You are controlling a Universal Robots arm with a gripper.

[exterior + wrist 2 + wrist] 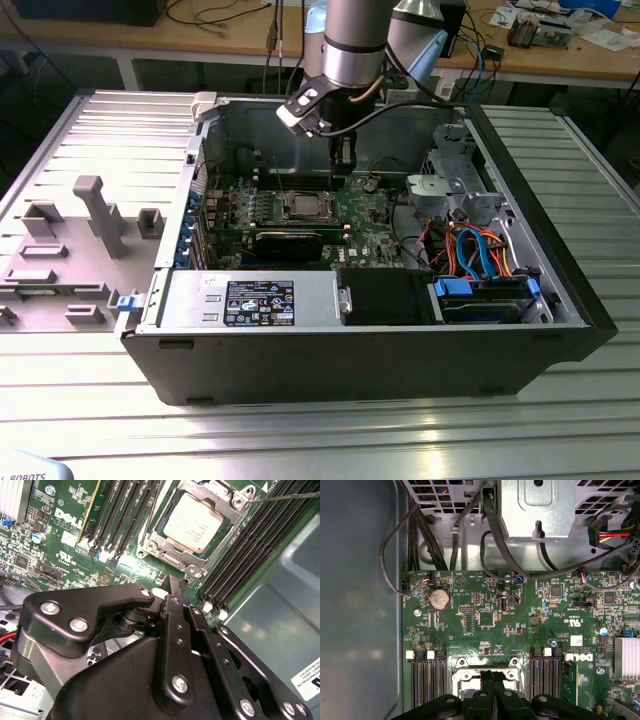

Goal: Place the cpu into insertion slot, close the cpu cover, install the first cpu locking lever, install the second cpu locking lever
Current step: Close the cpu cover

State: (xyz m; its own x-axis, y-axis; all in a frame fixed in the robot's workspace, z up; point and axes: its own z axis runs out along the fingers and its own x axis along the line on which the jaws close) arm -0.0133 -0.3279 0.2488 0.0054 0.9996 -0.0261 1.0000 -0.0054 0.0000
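The cpu (197, 522), a square chip with a dull silver top, lies flat in the insertion slot (303, 206) on the green board. The silver cpu cover (165, 547) is folded down over its edges as a frame. A thin wire lever (285, 497) runs off from one corner screw of the frame. A second thin wire (150, 510) runs along another side. My gripper (179, 583) hangs above the board just beside the socket, fingers pressed together with nothing between them. The gripper (492, 675) partly hides the socket frame (461, 663). From outside, the gripper (343, 168) sits toward the exterior view's right of the socket.
Long black memory slots (240, 555) flank the socket on both sides. A long black card (290, 240) lies in front of it. Black cables (495, 535) and a metal drive cage (450, 185) stand nearby. The case walls (560, 240) enclose everything. A grey fixture plate (70, 240) lies outside.
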